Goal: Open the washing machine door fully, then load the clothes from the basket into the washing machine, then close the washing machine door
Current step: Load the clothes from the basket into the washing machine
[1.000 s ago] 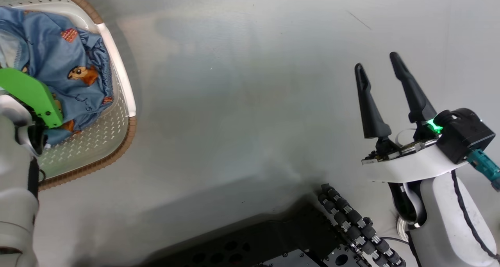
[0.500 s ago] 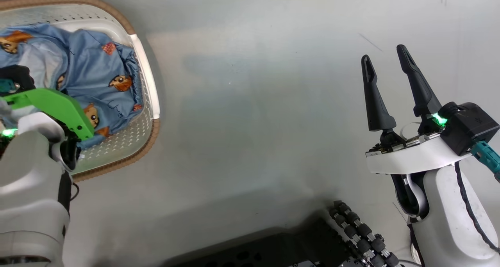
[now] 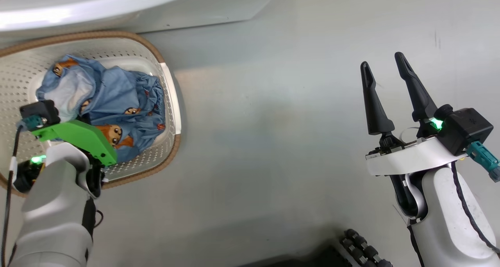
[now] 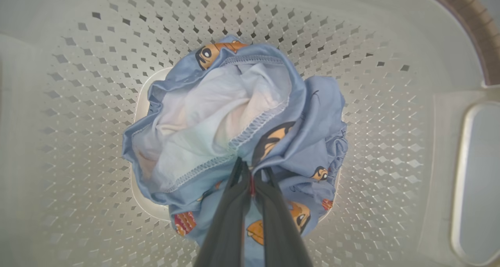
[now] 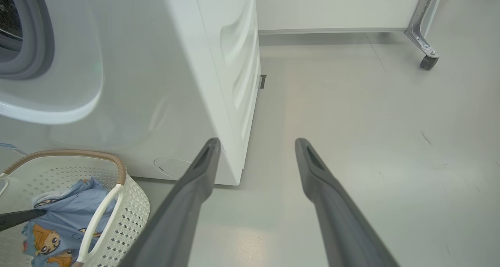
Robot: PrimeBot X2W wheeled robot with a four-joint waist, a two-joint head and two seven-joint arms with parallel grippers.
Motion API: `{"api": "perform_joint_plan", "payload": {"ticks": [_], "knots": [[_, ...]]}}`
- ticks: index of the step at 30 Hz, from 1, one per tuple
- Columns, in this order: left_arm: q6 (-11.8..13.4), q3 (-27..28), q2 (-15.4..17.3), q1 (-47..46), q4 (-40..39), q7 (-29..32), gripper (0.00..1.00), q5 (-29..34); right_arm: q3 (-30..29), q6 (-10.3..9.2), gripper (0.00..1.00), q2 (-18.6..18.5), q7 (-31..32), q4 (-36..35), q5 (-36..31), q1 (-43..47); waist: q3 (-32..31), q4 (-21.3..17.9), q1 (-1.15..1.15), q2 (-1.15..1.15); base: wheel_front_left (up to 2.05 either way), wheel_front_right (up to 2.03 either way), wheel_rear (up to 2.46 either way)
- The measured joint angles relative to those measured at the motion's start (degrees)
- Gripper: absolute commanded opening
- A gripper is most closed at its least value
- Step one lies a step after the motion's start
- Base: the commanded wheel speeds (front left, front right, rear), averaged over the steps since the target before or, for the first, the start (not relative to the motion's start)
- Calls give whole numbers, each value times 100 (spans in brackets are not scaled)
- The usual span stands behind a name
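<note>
Upper left of head view: the whole picture has shifted over the last second, which is a camera move and not the things. The basket (image 3: 166,64) now sits further into frame, and the white skirt of the washing machine (image 3: 97,5) has come in along the top edge. The left arm (image 3: 58,204) stayed over the basket throughout.

Left wrist view: left gripper (image 4: 248,167) pinched tight on a fold of the clothes (image 4: 218,114), low in the bundle. Reads as grab made, lift toward the machine next.

Right gripper (image 3: 382,60) spread wide, holding nothing, at right of frame over bare floor (image 3: 273,122).

Grey gasket (image 5: 27,44) uncovered at upper left of right wrist view, so the mouth looks ready for loading.

Clothes: one crumpled heap at centre of the basket floor. Light blue with orange-brown figures, pale inside turned up, stitched hem showing. Soft, likely to trail.
</note>
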Motion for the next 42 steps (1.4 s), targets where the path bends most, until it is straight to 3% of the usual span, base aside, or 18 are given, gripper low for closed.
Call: {"api": "perform_joint_plan", "payload": {"ticks": [6, 20, 29, 42], "knots": [[-96, -54, -231, 219, 0, -332, 0, -35, -46, 0, 100, -85, 0, 107, 0, 73, -471, 107, 0, 0, 0, 0, 0], [-196, -192, -414, 926, -134, -782, 0, -46, -221, 0, 100, -246, 0, 301, -16, 662, -1616, 401, 0, 0, 0, 0, 0], [-204, -468, -498, 1600, -527, -832, 0, 27, -233, 0, 100, -247, 0, 382, 1, 1086, -2455, 604, 0, 0, 0, 0, 0], [-201, -333, -504, 2613, -1634, -831, 0, 94, -322, 0, 100, -256, 0, 477, 93, 1718, -3549, 831, -1, 0, 0, 0, 0]]}}
